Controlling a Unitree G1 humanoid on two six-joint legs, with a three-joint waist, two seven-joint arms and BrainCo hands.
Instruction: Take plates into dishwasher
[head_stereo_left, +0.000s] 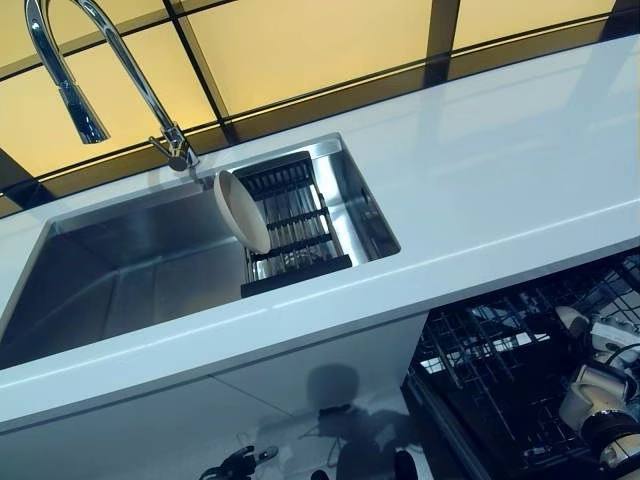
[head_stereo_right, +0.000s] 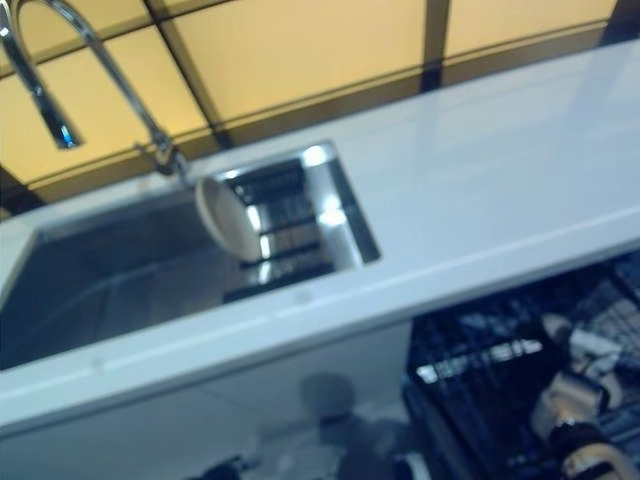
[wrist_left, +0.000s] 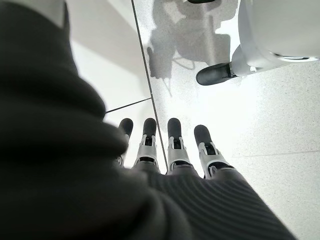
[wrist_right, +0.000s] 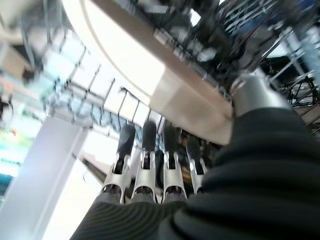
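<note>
From the left eye view we look down on a white counter (head_stereo_left: 500, 190) with a steel sink (head_stereo_left: 130, 270) set into it. A cream plate (head_stereo_left: 241, 210) stands on edge in the black drying rack (head_stereo_left: 295, 225) at the sink's right end, leaning against the rack's slats. The curved tap (head_stereo_left: 110, 70) rises behind the sink. Below the counter on the right, the dishwasher (head_stereo_left: 500, 370) is open and its dark wire basket shows. Our right hand (head_stereo_left: 600, 385) is down inside that basket at the lower right edge; from here we cannot make out how its fingers lie.

The right eye view gives us the same scene more softly: the plate in the rack, and the right hand low in the dishwasher basket.

In the left wrist view our left hand (wrist_left: 172, 145) hangs over the pale floor (wrist_left: 270, 125), its fingers (wrist_left: 202, 137) straight in a row, spread a little, holding and touching nothing. It appears at the bottom edge of both eye views.

In the right wrist view our right hand's fingers (wrist_right: 145, 150) point fairly straight into the basket's wires (wrist_right: 90, 95). A second plate (wrist_right: 150, 75), cream with a tan rim, runs across just beyond the fingertips, among the wires. The thumb lies close against its rim, but we cannot tell whether it grips the plate or merely rests beside it.
</note>
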